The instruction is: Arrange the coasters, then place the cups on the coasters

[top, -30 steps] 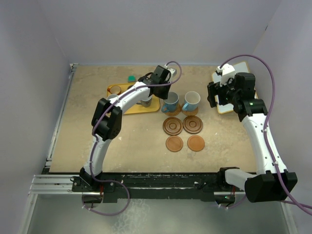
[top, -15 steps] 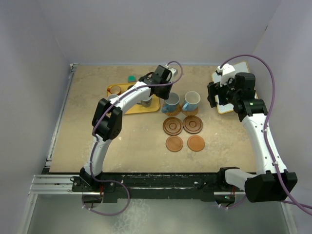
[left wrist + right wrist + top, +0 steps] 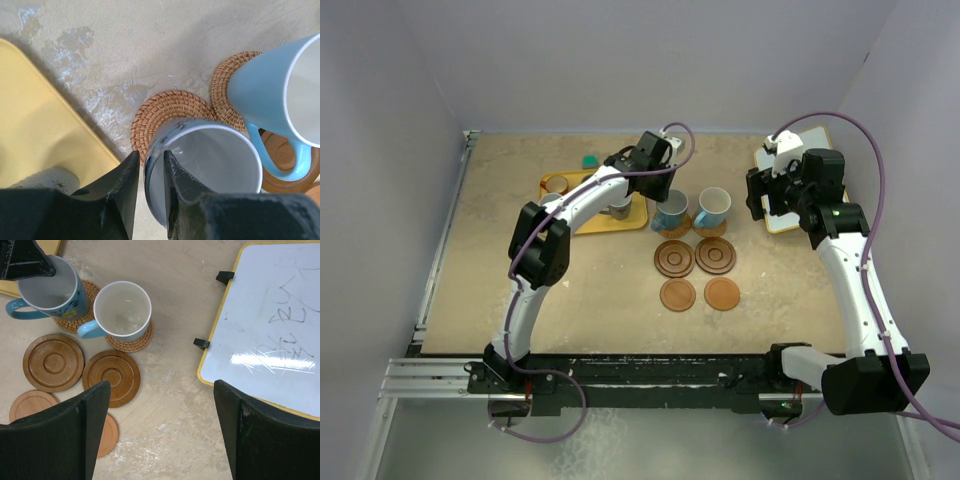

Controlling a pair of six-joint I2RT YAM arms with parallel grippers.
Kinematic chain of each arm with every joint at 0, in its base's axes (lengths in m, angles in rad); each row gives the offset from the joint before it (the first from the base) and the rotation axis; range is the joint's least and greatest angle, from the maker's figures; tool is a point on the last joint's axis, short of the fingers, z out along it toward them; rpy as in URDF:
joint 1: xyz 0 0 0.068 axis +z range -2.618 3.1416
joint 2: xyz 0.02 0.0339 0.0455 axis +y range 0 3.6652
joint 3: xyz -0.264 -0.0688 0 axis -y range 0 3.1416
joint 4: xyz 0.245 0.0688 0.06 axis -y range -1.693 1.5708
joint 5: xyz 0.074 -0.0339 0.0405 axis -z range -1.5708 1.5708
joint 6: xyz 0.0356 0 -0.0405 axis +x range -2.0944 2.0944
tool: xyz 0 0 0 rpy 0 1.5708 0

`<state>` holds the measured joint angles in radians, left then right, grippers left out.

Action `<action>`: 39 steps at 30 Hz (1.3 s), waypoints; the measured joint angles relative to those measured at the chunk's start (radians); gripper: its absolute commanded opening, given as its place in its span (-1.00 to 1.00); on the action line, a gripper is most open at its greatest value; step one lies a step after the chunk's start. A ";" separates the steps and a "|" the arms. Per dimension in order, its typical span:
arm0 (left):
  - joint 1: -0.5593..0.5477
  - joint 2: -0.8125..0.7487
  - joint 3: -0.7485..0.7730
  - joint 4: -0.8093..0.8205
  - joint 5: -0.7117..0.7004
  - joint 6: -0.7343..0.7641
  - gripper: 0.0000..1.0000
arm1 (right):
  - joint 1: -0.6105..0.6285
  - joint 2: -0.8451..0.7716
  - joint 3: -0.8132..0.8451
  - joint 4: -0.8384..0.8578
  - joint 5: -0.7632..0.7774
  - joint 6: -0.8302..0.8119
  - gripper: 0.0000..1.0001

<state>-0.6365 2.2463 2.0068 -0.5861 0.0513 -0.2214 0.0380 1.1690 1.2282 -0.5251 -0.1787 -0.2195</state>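
A light blue cup (image 3: 205, 165) with a dark pattern stands on a woven coaster (image 3: 155, 112). My left gripper (image 3: 150, 167) straddles its rim, one finger inside, one outside, with a thin gap showing at the wall, so it is slightly open. A second light blue cup (image 3: 712, 208) stands on its own woven coaster (image 3: 142, 340) to the right. In front lie two dark ringed coasters (image 3: 674, 258) (image 3: 716, 255) and two plain orange-brown ones (image 3: 677, 295) (image 3: 722, 294). My right gripper (image 3: 161, 390) hangs wide open and empty above bare table, right of the coasters.
A yellow tray (image 3: 636, 222) at the back left holds an orange-brown cup (image 3: 557, 184) and a grey cup (image 3: 618, 207). A small green object (image 3: 590, 161) lies behind it. A yellow-framed whiteboard (image 3: 270, 325) lies at the back right under the right arm.
The left jaws have parted a little around the cup's rim, with the left arm barely shifting. The right arm and the coasters stay as they were.
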 measured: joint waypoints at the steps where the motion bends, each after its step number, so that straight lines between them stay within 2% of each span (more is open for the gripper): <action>1: 0.000 0.000 0.002 0.001 0.000 0.003 -0.46 | 0.000 0.000 0.000 0.000 0.000 0.000 0.71; 11: 0.000 -0.039 0.004 -0.005 -0.003 0.071 -0.09 | 0.000 0.000 0.000 0.000 -0.001 0.000 0.72; 16: 0.000 -0.148 -0.041 0.016 -0.010 0.150 0.06 | 0.000 0.000 0.000 0.000 -0.001 0.000 0.72; 24: 0.000 -0.358 -0.220 0.121 -0.074 0.304 0.33 | -0.001 0.000 0.000 0.000 -0.004 0.000 0.72; 31: 0.009 -0.450 -0.365 0.183 -0.109 0.414 0.39 | -0.001 0.001 0.000 0.000 -0.008 0.000 0.72; 34: 0.040 -0.471 -0.404 0.183 -0.073 0.433 0.36 | -0.001 0.002 0.000 0.000 -0.012 0.000 0.72; 39: 0.151 -0.497 -0.444 0.182 0.029 0.442 0.36 | -0.002 0.002 0.000 0.000 -0.018 0.000 0.72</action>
<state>-0.4850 1.7493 1.5623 -0.4038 0.0807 0.2203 0.0364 1.1709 1.2282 -0.5255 -0.1970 -0.2195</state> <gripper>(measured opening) 0.683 0.857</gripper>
